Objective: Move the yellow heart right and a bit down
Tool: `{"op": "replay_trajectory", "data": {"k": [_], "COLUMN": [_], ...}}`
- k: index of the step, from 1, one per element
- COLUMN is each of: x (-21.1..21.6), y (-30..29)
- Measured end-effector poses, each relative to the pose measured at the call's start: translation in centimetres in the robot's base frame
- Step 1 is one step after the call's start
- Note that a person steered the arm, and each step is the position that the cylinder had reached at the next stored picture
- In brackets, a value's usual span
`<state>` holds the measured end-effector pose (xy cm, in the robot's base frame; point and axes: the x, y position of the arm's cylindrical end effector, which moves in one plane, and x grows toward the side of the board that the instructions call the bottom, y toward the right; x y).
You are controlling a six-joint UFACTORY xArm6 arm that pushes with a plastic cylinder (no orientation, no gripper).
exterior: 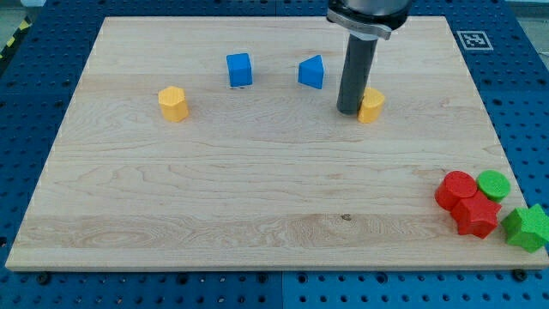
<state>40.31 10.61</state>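
The yellow heart sits on the wooden board, right of centre in the upper half. My tip rests on the board right against the heart's left side. The dark rod rises from the tip to the arm's head at the view's top and hides the heart's left edge.
A second yellow block lies at upper left. A blue cube and a blue triangular block lie left of the rod. At lower right cluster two red blocks, a green round block and a green star.
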Motion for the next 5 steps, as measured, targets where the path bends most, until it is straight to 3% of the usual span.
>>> {"op": "replay_trajectory", "data": {"k": [2, 3, 5], "x": [-1.0, -4.2, -4.8], "y": [0.1, -0.6, 2.1]}}
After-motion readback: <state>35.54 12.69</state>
